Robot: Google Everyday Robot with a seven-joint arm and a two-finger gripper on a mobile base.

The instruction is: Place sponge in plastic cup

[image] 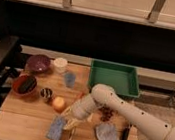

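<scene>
Sponge (56,128) is by the gripper, toward the lower centre of the wooden table (20,123), well apart from the upright plastic cup (69,78) left of the green tray (114,79). A red bowl (18,80) holds something dark. The gripper (70,127) is at the sponge's upper end; its state cannot be told.

The arm (124,109) extended in from the right of the sponge (56,129), elbow raised behind it. The gripper (71,126) pointed slantwise down at the sponge's upper end; its state could not be told.
</scene>
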